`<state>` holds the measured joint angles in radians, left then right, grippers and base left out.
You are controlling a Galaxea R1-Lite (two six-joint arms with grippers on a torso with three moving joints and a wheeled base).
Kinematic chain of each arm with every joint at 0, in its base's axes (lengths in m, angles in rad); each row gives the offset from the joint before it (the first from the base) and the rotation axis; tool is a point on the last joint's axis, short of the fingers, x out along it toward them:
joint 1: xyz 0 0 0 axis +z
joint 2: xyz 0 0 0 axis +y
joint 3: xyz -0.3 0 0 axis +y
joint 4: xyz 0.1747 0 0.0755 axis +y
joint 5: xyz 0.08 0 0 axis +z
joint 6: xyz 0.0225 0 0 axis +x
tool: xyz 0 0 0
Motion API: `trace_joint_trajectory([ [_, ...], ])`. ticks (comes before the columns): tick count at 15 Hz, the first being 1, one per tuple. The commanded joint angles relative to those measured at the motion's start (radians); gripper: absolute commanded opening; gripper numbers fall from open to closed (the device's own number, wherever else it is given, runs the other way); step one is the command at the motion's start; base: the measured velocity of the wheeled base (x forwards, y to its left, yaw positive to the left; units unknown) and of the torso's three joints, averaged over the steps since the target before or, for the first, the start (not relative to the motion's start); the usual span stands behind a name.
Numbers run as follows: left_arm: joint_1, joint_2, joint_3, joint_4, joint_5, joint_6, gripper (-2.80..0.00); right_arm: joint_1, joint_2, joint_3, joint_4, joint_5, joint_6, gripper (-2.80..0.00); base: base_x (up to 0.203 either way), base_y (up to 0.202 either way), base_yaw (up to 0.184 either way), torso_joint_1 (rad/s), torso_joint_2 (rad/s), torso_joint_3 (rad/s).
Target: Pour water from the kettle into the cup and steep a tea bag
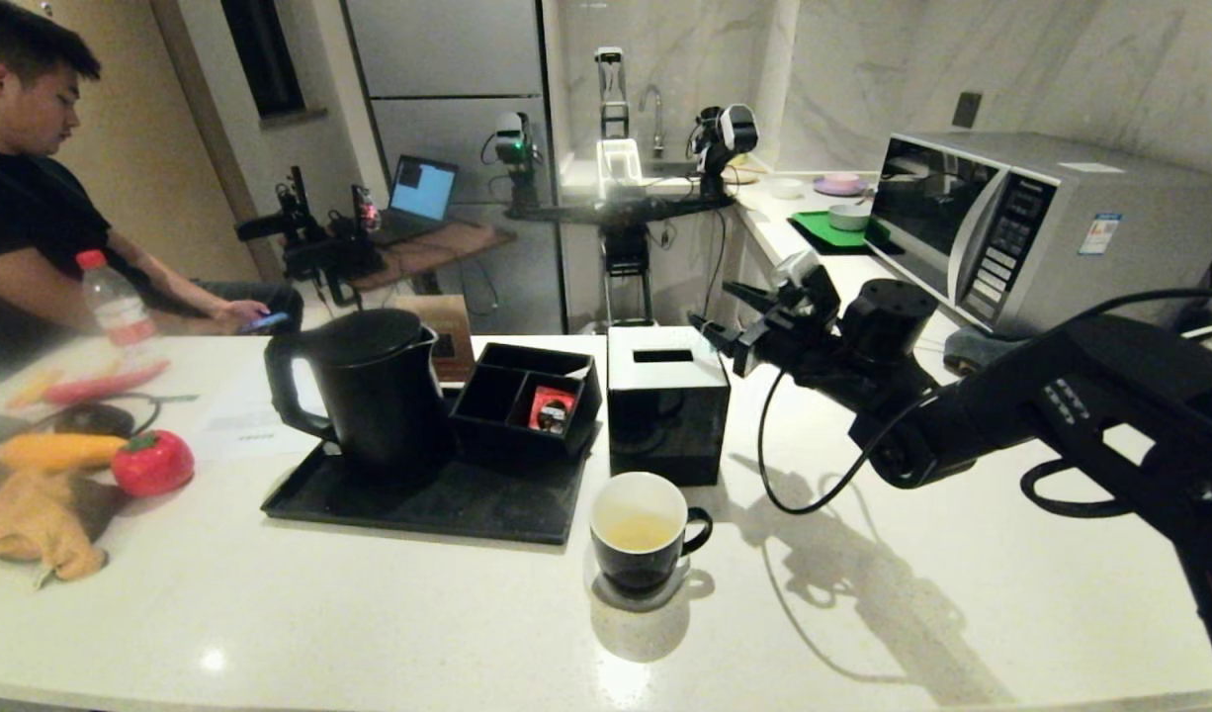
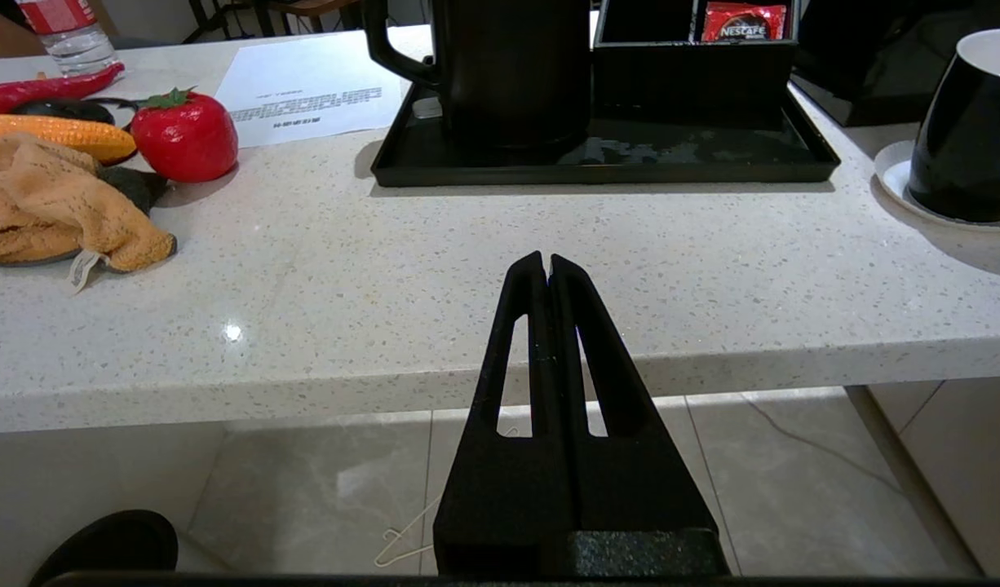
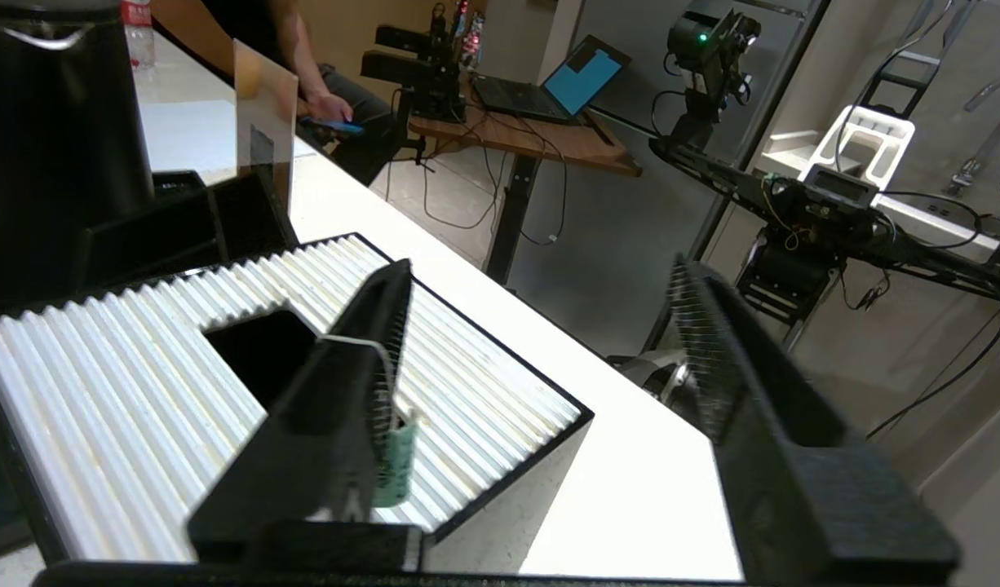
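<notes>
Right gripper hangs above the far right corner of the black cube box, its two fingers spread wide; a small greenish tag with a thin thread clings to the inner face of one finger, and whether a tea bag hangs from it cannot be told. Left gripper sits low in front of the counter edge, its two fingers pressed together on nothing.

One kettle stands upright at the left of one black tray, handle toward the robot's left. One cup rests on a white coaster just in front of the tray's right corner and the cube box, handle to the right, with pale yellowish water low inside. One divided black organiser sits on the tray beside the kettle, holding one red packet.

All of it rests on a pale speckled counter in a kitchen with marble walls. On the left lie one red toy tomato, a corn cob, a red chilli, an orange cloth, a printed sheet and a water bottle. A microwave stands at the right. A seated person holds a phone beyond the counter; a laptop and other robot arms fill the background.
</notes>
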<state>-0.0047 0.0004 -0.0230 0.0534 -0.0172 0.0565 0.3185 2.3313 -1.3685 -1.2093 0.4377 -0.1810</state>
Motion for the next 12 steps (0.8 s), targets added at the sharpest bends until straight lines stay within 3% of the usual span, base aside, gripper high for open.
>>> trace_joint_trajectory([
  [1, 0.0, 0.0, 0.0, 0.0, 0.0, 0.0, -2.8, -0.008, -0.003, -0.001, 0.005, 0.004, -0.038, 0.0, 0.0, 0.0, 0.0, 0.0, 0.0, 0.0],
  [5, 0.0, 0.0, 0.0, 0.0, 0.0, 0.0, -2.8, -0.041, -0.007, -0.004, 0.028, 0.003, -0.16, 0.0, 0.0, 0.0, 0.0, 0.0, 0.0, 0.0],
  [12, 0.0, 0.0, 0.0, 0.0, 0.0, 0.0, -2.8, -0.09, -0.006, -0.007, 0.027, 0.003, -0.255, 0.0, 0.0, 0.0, 0.0, 0.0, 0.0, 0.0],
])
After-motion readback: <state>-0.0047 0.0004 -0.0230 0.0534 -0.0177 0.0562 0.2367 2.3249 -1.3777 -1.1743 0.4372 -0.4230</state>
